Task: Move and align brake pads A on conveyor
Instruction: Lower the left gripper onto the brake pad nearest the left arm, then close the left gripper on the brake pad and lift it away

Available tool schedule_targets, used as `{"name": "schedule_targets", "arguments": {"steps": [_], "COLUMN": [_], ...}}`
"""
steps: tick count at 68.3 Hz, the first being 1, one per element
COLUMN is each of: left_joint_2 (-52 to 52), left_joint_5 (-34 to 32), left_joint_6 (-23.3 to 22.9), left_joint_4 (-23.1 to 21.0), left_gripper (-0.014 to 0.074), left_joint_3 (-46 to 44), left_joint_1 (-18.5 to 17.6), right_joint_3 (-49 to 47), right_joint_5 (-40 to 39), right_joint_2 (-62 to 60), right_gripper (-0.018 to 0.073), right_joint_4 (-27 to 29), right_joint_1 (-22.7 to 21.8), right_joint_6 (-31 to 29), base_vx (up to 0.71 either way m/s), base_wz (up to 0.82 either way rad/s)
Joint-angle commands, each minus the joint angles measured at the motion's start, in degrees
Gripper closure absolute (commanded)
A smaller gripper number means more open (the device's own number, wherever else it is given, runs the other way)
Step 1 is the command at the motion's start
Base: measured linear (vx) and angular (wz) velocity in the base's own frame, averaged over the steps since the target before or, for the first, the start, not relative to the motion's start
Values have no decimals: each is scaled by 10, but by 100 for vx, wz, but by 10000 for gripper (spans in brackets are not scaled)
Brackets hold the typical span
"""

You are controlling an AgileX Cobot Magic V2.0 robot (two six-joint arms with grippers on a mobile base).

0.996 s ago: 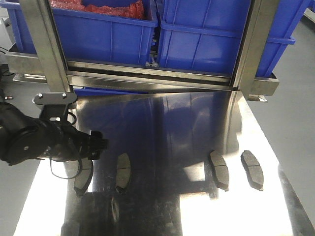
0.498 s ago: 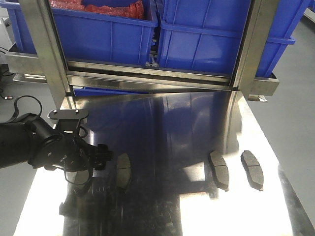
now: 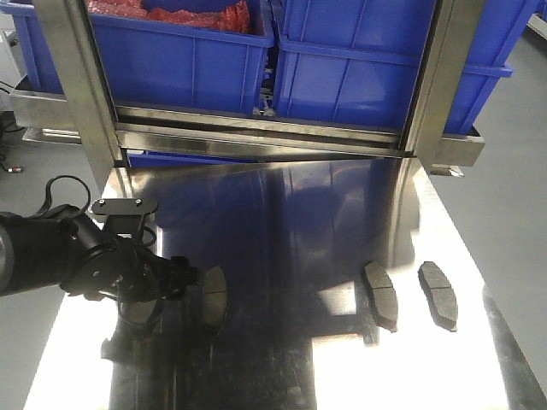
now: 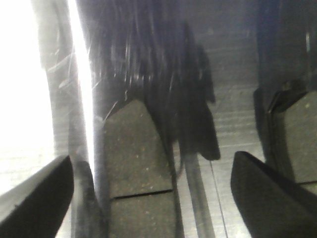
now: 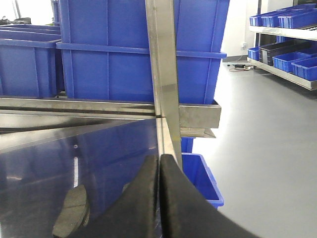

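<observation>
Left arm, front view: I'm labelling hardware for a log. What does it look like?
The left arm is matte black and bulky, with rounded joints, a flat black bracket on top and a looping black cable. Its left gripper has black tapered fingers.

Left claw [image 4: 152,161] spread, right claw [image 5: 159,161] pinched.

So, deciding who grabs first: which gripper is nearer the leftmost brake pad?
Left. The left gripper straddles that pad, open around it; the right gripper, shut, is over by the right edge of the steel table.
</observation>
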Motion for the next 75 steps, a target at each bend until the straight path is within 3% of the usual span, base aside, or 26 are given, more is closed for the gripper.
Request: {"name": "schedule_targets", "arguments": {"steps": [1, 54, 75], "left_joint_2": [-23, 2, -2], "left_joint_5": [-22, -25, 9], "left_joint_6": [-5, -4, -4], "left_joint_4": [5, 2, 2], "left_gripper": [42, 51, 208], "left_joint_3": [-16, -16, -16], "left_joint_1": [-1, -1, -1], "right_joint_3": [12, 12, 12], "right_joint_5": [-42, -42, -42], "right_joint_2": [-9, -9, -9], "right_gripper": [569, 569, 569], "right_joint_4": [-2, -2, -2], "right_joint_1": [-4, -4, -4], "right_joint_6": [-3, -3, -3], "base_vx": [0, 0, 0], "base_wz": [0, 0, 0]}}
